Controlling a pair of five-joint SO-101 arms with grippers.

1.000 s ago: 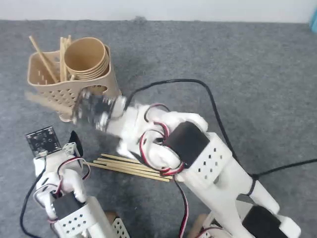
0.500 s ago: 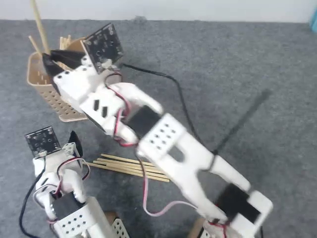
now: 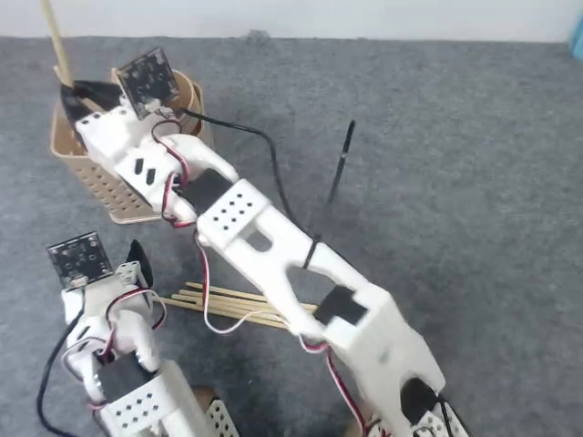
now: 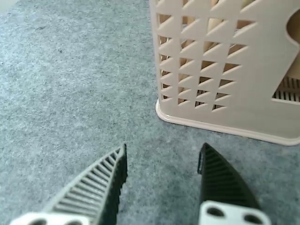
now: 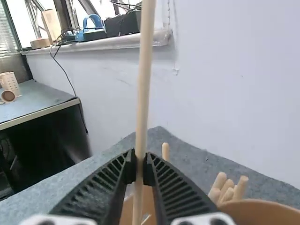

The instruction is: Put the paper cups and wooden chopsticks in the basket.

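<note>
- Roughly most of the way through, judging by what sits in the basket against what lies on the mat.
- Far left, high view: the right gripper [image 3: 77, 91] is over the basket [image 3: 105, 187], jaws clamped on one wooden chopstick [image 3: 53, 41] held upright.
- The right wrist view agrees: the stick [image 5: 144, 70] is pinched between the two fingers of the gripper [image 5: 139, 165]. Its lower end looks to be over or just inside the basket mouth, can't tell which. It is not released, so count it as in progress.
- Same basket: several chopstick ends [image 5: 227, 185] poke up inside, so part of the chopstick job is done.
- Lower left: the left gripper [image 4: 164, 157] has its jaws apart with nothing between them. It is low over the grey mat [image 4: 70, 70], near the basket [image 4: 225, 70] and not touching it. Idle, as far as I can judge.
- Right part of the basket: the paper cups [image 3: 189, 96] are in there, mostly hidden under the right arm, with a bit of rim showing. Count unclear. The cups part looks done.
- Centre bottom: a bundle of loose chopsticks [image 3: 246, 308] lies flat on the mat, partly under the right arm and well apart from the basket. Not binned yet, so that's the remainder.
- Left to do, my guess: let the held stick go into the basket, then fetch the bundle, probably over several trips.
</note>
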